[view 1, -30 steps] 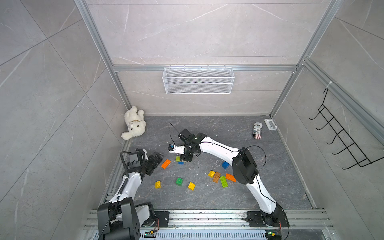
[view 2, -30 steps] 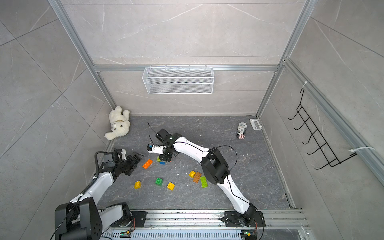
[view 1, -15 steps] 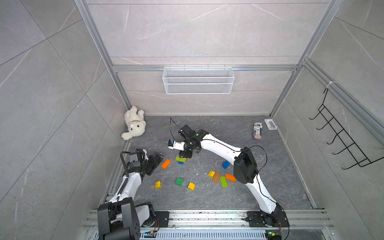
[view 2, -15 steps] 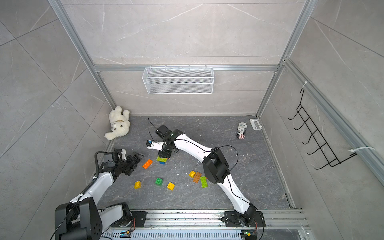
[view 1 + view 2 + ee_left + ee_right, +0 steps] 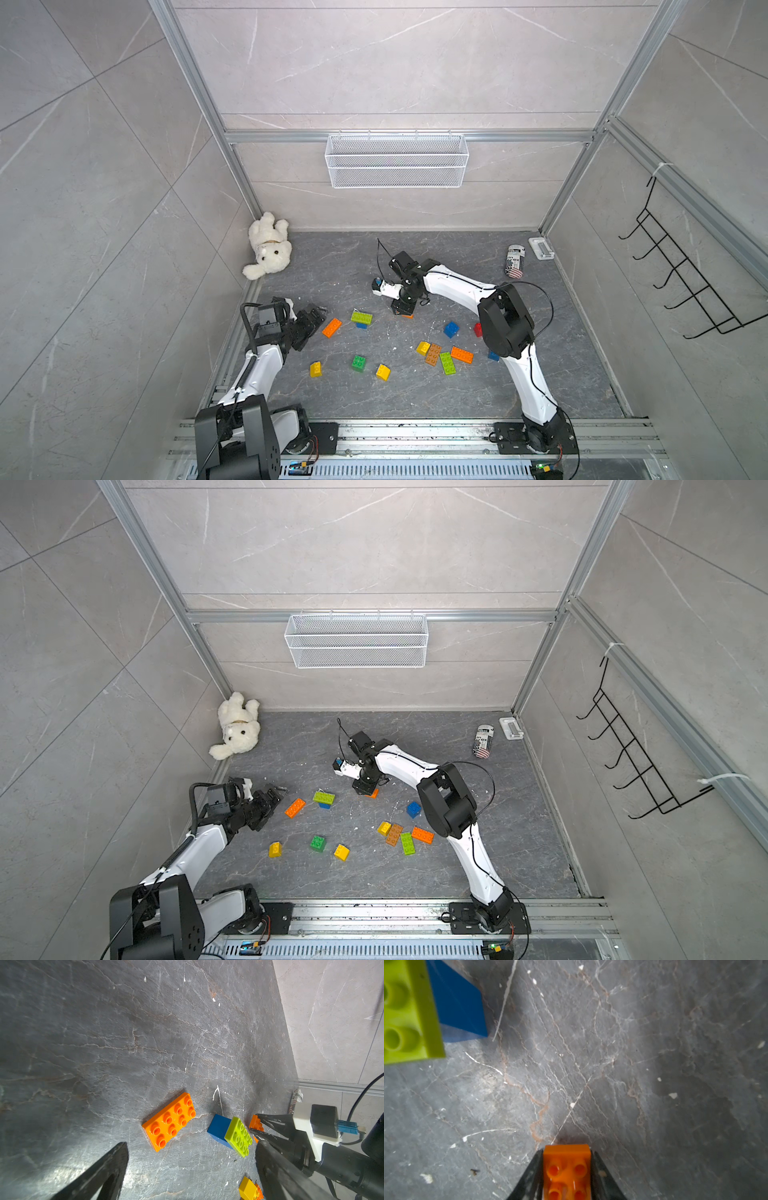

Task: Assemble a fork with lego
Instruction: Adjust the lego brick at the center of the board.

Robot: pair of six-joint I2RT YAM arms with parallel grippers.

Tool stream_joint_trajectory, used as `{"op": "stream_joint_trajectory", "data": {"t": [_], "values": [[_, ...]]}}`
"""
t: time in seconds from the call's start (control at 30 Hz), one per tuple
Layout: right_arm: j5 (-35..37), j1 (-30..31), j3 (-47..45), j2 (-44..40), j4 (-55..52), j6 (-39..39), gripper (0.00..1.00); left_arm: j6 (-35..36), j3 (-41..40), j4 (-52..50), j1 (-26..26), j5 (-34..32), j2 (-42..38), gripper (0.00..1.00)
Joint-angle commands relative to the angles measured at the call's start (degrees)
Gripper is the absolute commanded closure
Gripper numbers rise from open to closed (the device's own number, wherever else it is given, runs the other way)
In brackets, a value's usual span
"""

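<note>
1. Right wrist view: the right gripper (image 5: 566, 1152) has its two black fingers pressed against opposite sides of a small orange brick (image 5: 566, 1169). The jaws are clamped on it, and its studs face the camera.
2. In both top views the small orange brick (image 5: 408, 316) (image 5: 374, 793) shows only as a sliver of orange under the gripper tip, down at the dark stone floor (image 5: 415, 399). I cannot tell whether it rests on the floor.
3. Near it, toward the left arm, a lime brick (image 5: 361, 318) sits stacked on a blue brick (image 5: 361, 326). This pair stands apart from the held brick.
4. Left wrist view: the left gripper (image 5: 191, 1167) has its jaws wide apart with nothing between them. A long orange brick (image 5: 170, 1122) lies flat with its studs up, just ahead of the fingers and not touching them.
5. More lego lies loose on the floor nearer the arm bases: a yellow brick (image 5: 315, 369), a green brick (image 5: 358, 363) and a second yellow brick (image 5: 382, 372), each apart from the others.
6. By the right arm's elbow a tight cluster of four bricks (image 5: 440, 355) holds yellow, brown, lime and orange pieces. A blue square brick (image 5: 451, 329) sits just beyond it, and a red brick (image 5: 478, 329) is partly hidden by the arm.
7. A teddy bear (image 5: 268, 249) lies in the far left corner, and a can (image 5: 515, 260) sits near the far right corner.
</note>
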Motion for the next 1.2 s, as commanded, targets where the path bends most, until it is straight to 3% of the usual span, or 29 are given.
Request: {"op": "stream_joint_trajectory", "data": {"t": [0.0,0.3,0.9,1.17], "values": [[0.3,0.8,2.6,2.6,-2.9,-0.6,0.6,0.6,1.9,0.2,0.1,-0.9,-0.5,0.02],[3.9,1.2,7.5,4.5,-9.3,0.3,0.48,0.9,2.0,0.7,0.0,-1.0,0.6,0.02],[3.8,2.4,17.5,10.1,-19.3,0.3,0.55,0.9,1.7,0.9,0.1,-1.3,0.5,0.02],[4.5,2.4,17.8,11.1,-18.8,0.2,0.55,1.0,1.5,1.0,0.1,-1.4,0.7,0.02]]}}
